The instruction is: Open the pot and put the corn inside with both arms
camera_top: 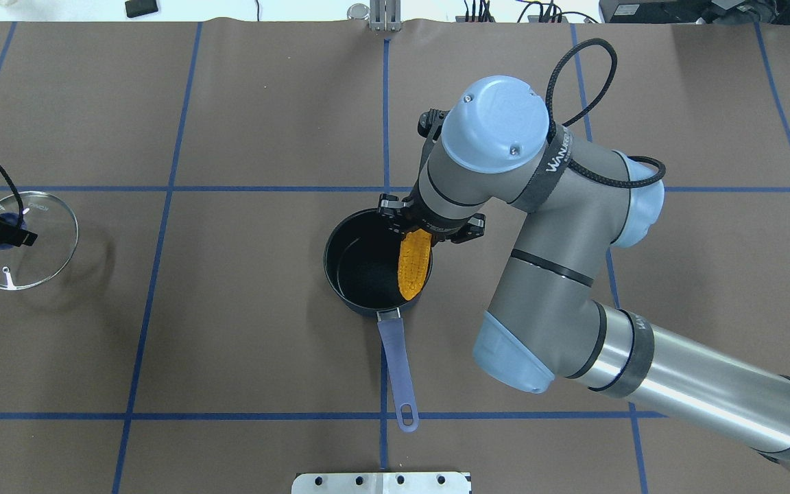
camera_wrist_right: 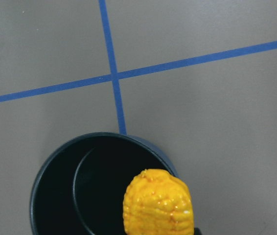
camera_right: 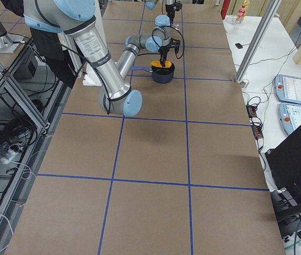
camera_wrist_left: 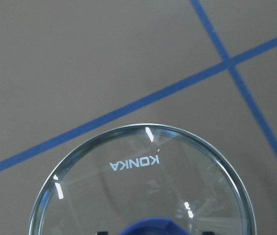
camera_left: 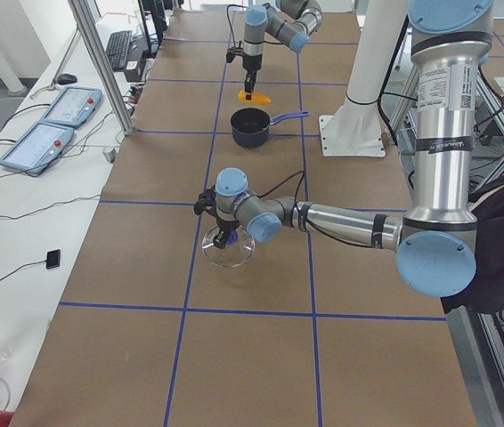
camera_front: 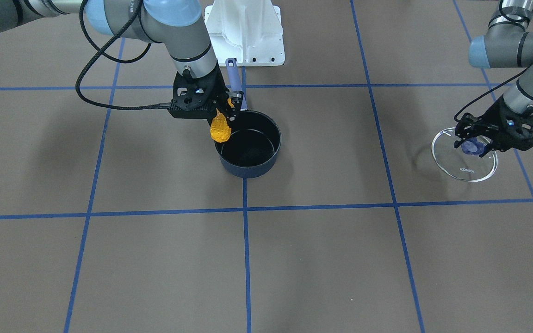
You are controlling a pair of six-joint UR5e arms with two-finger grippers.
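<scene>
**Right jaws.** They are closed around the middle of the corn [camera_front: 220, 128], which lies roughly level across them. Directly under the corn is the pot [camera_top: 357, 264]. In the right wrist view the cob sits over the rim's edge, part above the black opening and part above the wall, so it is off centre. The left side view shows the cob clear above the rim and not inside. The pot stands upright on the counter [camera_front: 340, 259], uncovered, with nothing in it. Its handle [camera_top: 395, 357] points toward the robot's base.

**Left jaws.** They are closed around the blue knob [camera_front: 472, 147] of the glass lid [camera_front: 461, 162], well apart from the pot, out on the robot's left. The lid hangs under these jaws, clear of the counter. Its rim does not touch the surface.

**Status.**
- **Done:** the pot is open, the lid is off and well aside, and the corn is in the grasp at the pot.
- **Outstanding:** the corn is not yet in the pot.

**Judgement.** The right jaws appear to need a small shift toward the pot's centre, and probably a descent, before they let go. Released from this position, the cob could strike the rim and roll out onto the counter.
</scene>
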